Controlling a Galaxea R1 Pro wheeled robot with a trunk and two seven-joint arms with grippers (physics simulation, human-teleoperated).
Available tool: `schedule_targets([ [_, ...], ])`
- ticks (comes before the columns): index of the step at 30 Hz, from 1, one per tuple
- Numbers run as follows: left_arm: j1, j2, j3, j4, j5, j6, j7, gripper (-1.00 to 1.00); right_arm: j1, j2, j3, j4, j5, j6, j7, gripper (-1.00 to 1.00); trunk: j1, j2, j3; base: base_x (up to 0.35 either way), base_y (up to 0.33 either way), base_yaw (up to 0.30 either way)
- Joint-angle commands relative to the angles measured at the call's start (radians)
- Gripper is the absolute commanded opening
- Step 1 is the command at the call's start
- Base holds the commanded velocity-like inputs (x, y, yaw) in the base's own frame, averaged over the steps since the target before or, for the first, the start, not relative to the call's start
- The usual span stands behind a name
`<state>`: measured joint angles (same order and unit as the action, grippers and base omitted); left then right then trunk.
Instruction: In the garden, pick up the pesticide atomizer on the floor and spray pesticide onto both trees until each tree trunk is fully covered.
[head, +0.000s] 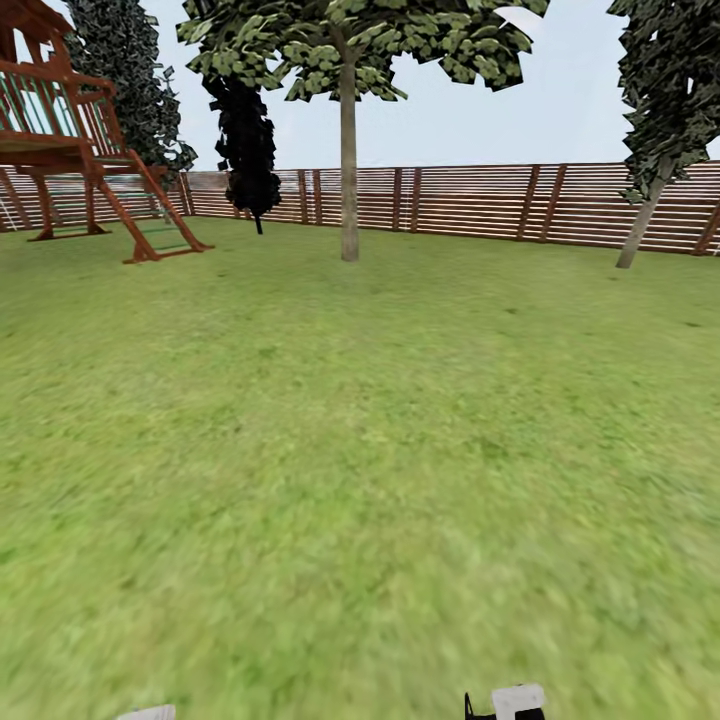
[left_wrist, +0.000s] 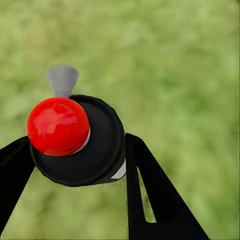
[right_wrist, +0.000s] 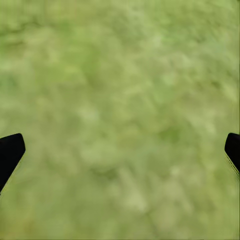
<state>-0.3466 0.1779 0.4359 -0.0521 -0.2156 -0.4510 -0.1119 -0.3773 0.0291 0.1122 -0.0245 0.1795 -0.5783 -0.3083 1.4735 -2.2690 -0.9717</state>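
Clamped between the black fingers (left_wrist: 15, 170) of the left gripper (left_wrist: 75, 150), the pesticide atomizer (left_wrist: 95, 145) is seen end-on, red dot toward the camera, over blurred lawn (head: 360, 480). On the right gripper (right_wrist: 120, 150) the fingertips are spread wide with nothing between them. Far ahead, one tree trunk (head: 348, 170) stands upright before the brown fence (head: 470, 200); another tree trunk (head: 640, 225) leans at far right. A wooden play tower (head: 70, 130) is seen far left.
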Motion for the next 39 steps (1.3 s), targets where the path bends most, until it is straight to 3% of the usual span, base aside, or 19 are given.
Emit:
schedule_targets([
  [1, 0.000, 0.000, 0.000, 0.000, 0.000, 0.000, 0.000, -1.00, 0.000, 0.000, 0.000, 0.000, 0.000, 0.000, 0.000, 1.00, 0.000, 0.000, 0.000, 0.338, 0.000, 0.000],
  [39, 0.000, 0.006, 0.002, 0.000, 0.002, -0.001, -0.001, -1.00, 0.000, 0.000, 0.000, 0.000, 0.000, 0.000, 0.000, 1.00, 0.000, 0.000, 0.000, 0.338, 0.000, 0.000],
])
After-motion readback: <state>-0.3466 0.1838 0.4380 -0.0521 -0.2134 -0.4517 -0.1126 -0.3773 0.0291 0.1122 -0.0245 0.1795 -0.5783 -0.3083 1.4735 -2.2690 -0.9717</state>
